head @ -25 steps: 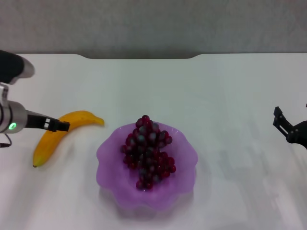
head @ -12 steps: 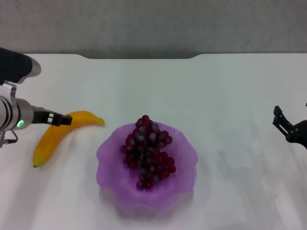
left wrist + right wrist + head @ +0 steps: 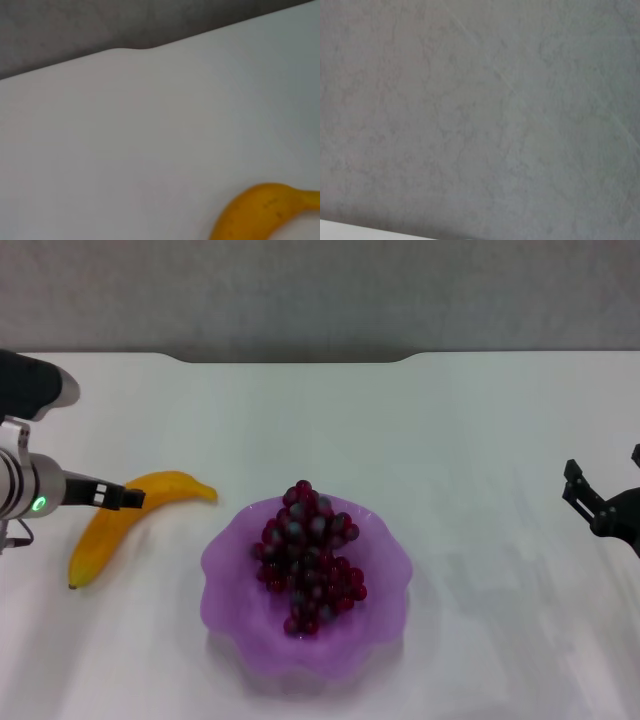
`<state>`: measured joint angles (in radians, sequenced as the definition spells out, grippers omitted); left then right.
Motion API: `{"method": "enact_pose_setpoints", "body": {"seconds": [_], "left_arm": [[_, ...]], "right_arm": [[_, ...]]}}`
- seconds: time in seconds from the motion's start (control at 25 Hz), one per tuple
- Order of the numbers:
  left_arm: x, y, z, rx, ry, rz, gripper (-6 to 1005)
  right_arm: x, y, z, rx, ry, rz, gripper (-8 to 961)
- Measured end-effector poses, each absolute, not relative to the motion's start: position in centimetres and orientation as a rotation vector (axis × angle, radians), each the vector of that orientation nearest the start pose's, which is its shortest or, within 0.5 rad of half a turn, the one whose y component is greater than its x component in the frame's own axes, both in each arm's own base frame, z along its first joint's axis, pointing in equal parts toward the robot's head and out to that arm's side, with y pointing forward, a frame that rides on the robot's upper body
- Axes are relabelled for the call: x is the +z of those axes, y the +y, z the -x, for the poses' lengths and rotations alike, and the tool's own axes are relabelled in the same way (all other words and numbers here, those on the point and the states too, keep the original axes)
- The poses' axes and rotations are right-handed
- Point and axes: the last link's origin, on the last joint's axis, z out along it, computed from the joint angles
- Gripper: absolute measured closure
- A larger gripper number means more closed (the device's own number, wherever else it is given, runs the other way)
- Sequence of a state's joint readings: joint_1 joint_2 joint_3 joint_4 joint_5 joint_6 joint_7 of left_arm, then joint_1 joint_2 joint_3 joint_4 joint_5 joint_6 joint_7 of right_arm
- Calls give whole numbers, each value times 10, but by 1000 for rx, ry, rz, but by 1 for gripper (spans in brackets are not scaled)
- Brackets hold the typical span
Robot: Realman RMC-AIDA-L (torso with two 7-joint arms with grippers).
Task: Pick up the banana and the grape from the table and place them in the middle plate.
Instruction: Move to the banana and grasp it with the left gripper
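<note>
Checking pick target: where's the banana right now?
In the head view the banana lies on the table at the robot's left, beside the middle plate, under the left claw.

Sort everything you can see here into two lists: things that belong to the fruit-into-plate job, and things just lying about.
Part of the job:
banana, on the table
grape bunch, already in the middle plate
left gripper, at the banana
right gripper, off at the table's right side

Just lying about:
nothing else visible on the table
</note>
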<state>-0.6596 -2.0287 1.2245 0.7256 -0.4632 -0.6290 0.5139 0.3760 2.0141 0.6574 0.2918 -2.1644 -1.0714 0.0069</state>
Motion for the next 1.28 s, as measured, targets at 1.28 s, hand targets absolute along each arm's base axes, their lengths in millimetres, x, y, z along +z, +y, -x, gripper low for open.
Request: {"method": "enact_pose_setpoints", "body": {"seconds": [1.28], "left_arm": [[-6,420,327,151,-1150,1913,120]], "right_arm": [[-26,320,-336,561,504,1717,62]]}}
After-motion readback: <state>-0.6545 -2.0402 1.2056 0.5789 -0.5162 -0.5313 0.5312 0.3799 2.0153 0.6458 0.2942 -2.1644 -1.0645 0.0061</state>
